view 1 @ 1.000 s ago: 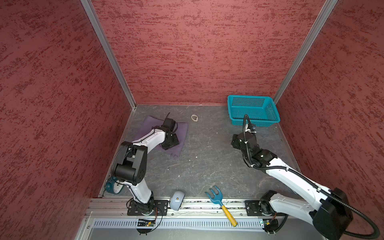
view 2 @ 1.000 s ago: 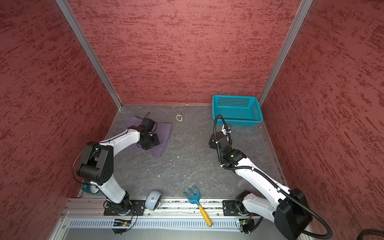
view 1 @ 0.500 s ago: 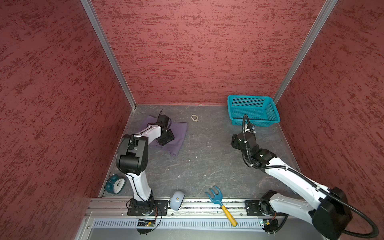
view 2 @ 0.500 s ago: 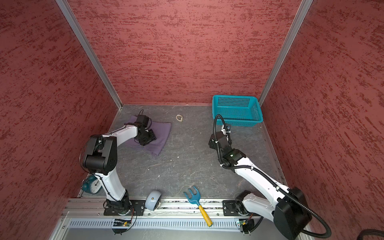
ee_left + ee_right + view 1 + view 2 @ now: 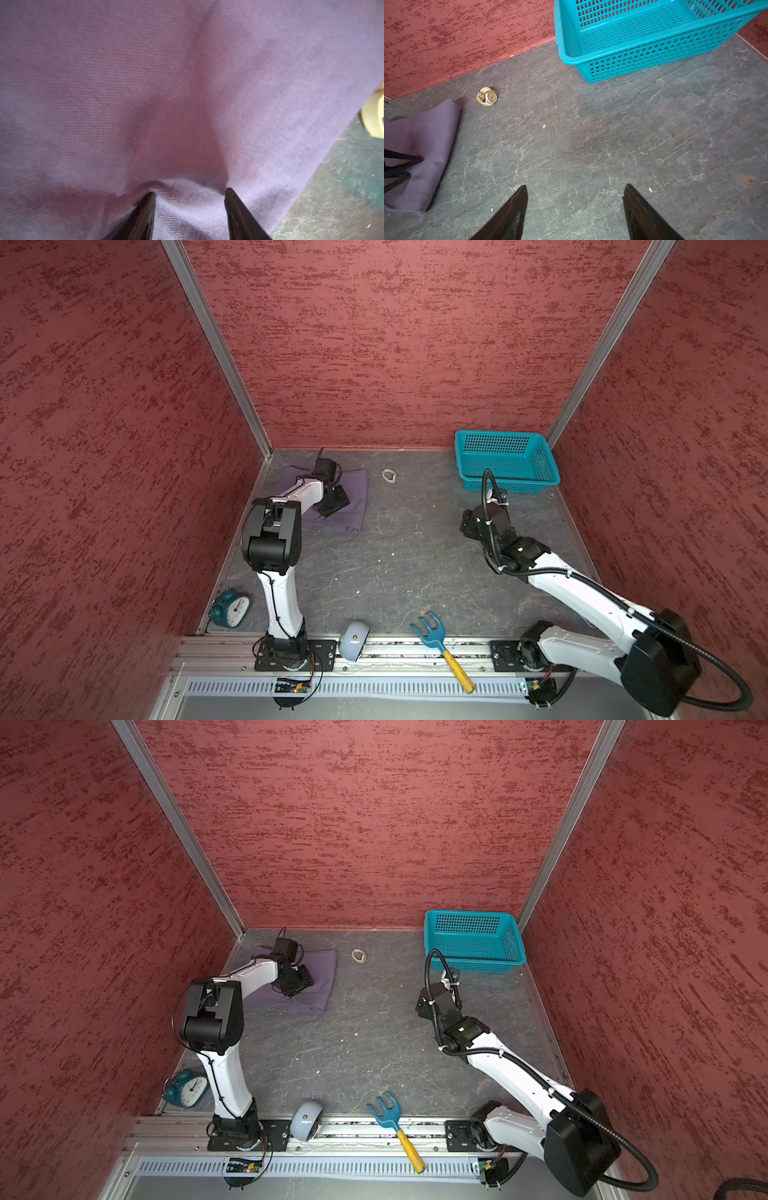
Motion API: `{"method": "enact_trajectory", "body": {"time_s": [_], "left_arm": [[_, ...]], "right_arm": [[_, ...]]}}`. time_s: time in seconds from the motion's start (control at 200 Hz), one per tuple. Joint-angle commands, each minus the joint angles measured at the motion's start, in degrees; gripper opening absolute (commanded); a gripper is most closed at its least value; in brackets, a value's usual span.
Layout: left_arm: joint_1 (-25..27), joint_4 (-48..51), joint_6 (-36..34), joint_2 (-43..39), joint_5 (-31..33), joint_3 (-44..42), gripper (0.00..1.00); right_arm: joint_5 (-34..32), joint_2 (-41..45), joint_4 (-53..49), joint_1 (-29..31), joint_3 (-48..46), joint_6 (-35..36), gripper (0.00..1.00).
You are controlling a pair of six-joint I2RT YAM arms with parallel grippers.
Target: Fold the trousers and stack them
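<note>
The trousers (image 5: pixel 353 497) (image 5: pixel 322 973) lie folded into a small lavender pad at the back left of the grey table, near the corner. My left gripper (image 5: pixel 334 502) (image 5: pixel 297 982) rests on top of them, pointing down. In the left wrist view the cloth (image 5: pixel 187 83) fills the picture, and a raised ridge of it lies unpinched between the two open fingertips. My right gripper (image 5: pixel 467 524) (image 5: pixel 422 1006) hovers over bare table at mid right. Its jaws (image 5: pixel 575 187) stand open with nothing between them. From there the trousers (image 5: pixel 425 135) show at the left edge.
A teal basket (image 5: pixel 507 485) (image 5: pixel 473 965) (image 5: pixel 654 60) stands at the back right. A cream wristwatch (image 5: pixel 389 475) (image 5: pixel 487 96) lies near the back wall beside the trousers. Along the front are a teal alarm clock (image 5: pixel 230 608), a grey rounded object (image 5: pixel 354 641) and a blue toy rake (image 5: pixel 440 639).
My left arm has swung its elbow up and back, and its gripper has shifted slightly toward the back left on the trousers. The right arm has stayed almost still.
</note>
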State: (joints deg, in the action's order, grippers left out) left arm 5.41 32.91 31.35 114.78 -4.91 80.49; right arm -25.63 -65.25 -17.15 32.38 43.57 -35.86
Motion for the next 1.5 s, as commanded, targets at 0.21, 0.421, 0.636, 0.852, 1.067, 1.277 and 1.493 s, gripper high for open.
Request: {"method": "enact_trajectory", "body": {"time_s": [0.21, 0.421, 0.636, 0.852, 1.067, 1.277, 1.493], "left_arm": [[2.7, -0.3, 0.2, -11.0, 1.8, -7.0, 0.57], [1.5, -1.5, 1.1, -17.9, 3.0, -15.4, 0.67], [-2.9, -4.3, 1.4, -15.1, 2.1, -16.8, 0.7], [-4.6, -7.5, 3.0, -7.9, 1.7, -12.7, 0.69], [-5.2, -8.6, 3.7, -1.3, 0.9, -8.4, 0.67], [-7.3, -8.3, 3.9, 2.4, 0.3, -4.1, 0.67], [-10.5, -8.0, 4.6, 5.5, -0.9, -0.4, 0.67]], "right_arm": [[-0.5, 2.4, -1.2, -0.7, 0.1, -1.6, 0.76], [1.4, -0.3, 0.1, -0.8, 0.9, -1.2, 0.77], [2.2, -2.0, 0.4, -0.9, 1.6, -1.1, 0.78], [2.0, -2.1, -0.8, -1.0, 1.4, -1.6, 0.78], [1.2, -2.5, -1.5, -1.3, 1.9, -1.9, 0.79], [0.7, -4.3, -1.8, -1.6, 3.1, -2.3, 0.79], [1.4, -7.6, -1.5, -1.9, 4.7, -2.6, 0.79]]}}
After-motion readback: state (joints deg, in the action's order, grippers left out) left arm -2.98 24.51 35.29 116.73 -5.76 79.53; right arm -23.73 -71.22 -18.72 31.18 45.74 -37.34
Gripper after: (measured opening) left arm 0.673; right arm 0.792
